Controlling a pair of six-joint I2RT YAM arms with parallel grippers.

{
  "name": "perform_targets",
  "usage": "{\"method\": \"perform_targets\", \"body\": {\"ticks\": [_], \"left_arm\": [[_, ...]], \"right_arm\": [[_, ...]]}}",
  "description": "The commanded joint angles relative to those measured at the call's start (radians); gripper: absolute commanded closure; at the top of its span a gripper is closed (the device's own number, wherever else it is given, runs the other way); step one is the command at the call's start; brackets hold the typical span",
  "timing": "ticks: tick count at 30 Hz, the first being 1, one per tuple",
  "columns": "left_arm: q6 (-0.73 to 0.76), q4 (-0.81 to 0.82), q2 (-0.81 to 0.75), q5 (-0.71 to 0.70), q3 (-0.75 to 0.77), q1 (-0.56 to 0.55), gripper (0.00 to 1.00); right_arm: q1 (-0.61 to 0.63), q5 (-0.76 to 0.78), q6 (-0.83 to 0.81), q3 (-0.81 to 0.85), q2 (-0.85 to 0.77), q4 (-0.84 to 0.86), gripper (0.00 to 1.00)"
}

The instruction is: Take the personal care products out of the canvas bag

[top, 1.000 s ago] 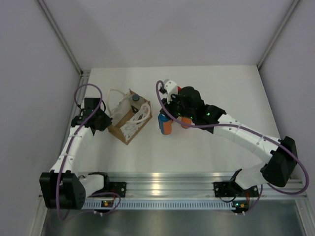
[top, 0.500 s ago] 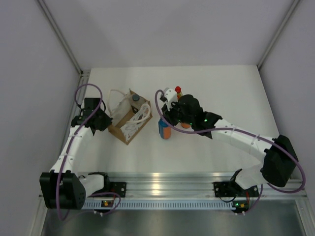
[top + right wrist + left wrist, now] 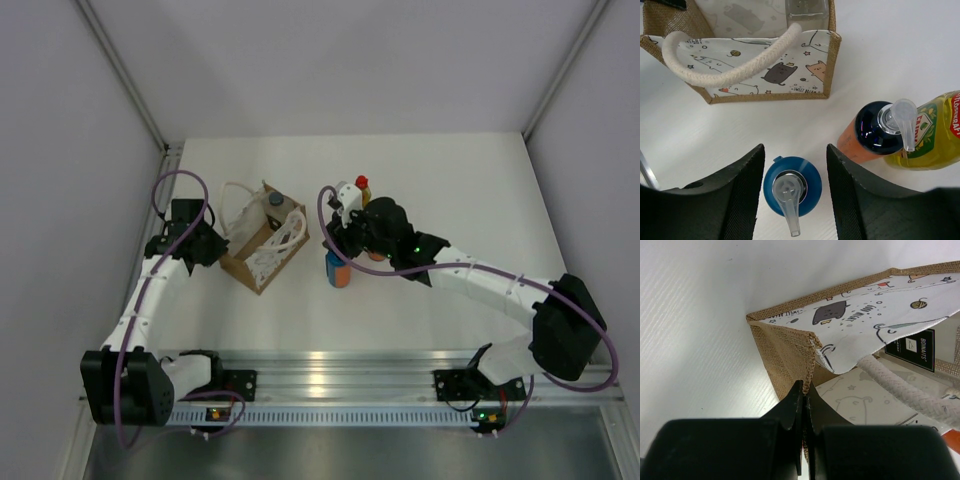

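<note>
Tan burlap bag with white cord handles: my left jaws pinch its rim, closed. Right of bag, my right jaws stand open astride one upright orange-and-blue pump bottle.

Pump bottle just right of canvas bag

Yellow bottle — cropped rightward; whitish bottle top-cropped.

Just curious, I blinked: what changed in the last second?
The right tool brought an orange-and-blue bottle slightly nearer and down onto the table, and is now open around it. The canvas bag and the left tool pinching its edge stayed put.
</note>
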Motion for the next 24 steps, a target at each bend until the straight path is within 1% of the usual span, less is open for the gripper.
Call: {"method": "perform_targets", "body": {"ticks": [1, 6, 12, 14, 15, 16, 17, 18, 20, 21, 24], "left_arm": [[0.020, -0.040, 0.001, 0.035, -0.011, 0.002, 1.00], [0.026, -0.043, 0.001, 0.041, -0.002, 0.002, 1.00], [0.025, -0.046, -0.002, 0.052, 0.003, 0.002, 1.00], [0.028, -0.045, -0.001, 0.057, 0.005, 0.002, 1.00], [0.034, -0.046, 0.001, 0.058, 0.005, 0.002, 1.00], [0.037, -0.045, -0.001, 0.063, 0.006, 0.002, 1.00], [0.040, -0.045, -0.001, 0.064, 0.006, 0.002, 1.00], [0.045, -0.045, 0.002, 0.064, 0.006, 0.002, 1.00], [0.048, -0.045, 0.004, 0.069, 0.008, 0.002, 1.00], [0.049, -0.045, 0.004, 0.069, 0.008, 0.002, 1.00], [0.054, -0.045, 0.009, 0.070, 0.008, 0.002, 1.00]], "right_arm": [[-0.013, 0.001, 0.008, 0.024, -0.030, 0.083, 0.49], [-0.012, 0.025, 0.010, 0.093, -0.035, 0.011, 0.48], [-0.013, 0.039, 0.065, 0.272, 0.028, -0.108, 0.48], [-0.013, 0.039, 0.080, 0.361, 0.063, -0.168, 0.48], [-0.013, 0.036, 0.083, 0.398, 0.112, -0.194, 0.48], [-0.013, 0.034, 0.085, 0.481, 0.137, -0.253, 0.48], [-0.013, 0.030, 0.085, 0.522, 0.169, -0.287, 0.47], [-0.015, 0.024, 0.086, 0.618, 0.230, -0.323, 0.48], [-0.013, 0.014, 0.091, 0.716, 0.295, -0.427, 0.47], [-0.013, 0.002, 0.091, 0.804, 0.354, -0.461, 0.47], [-0.015, -0.030, 0.096, 0.938, 0.455, -0.550, 0.47]]}}
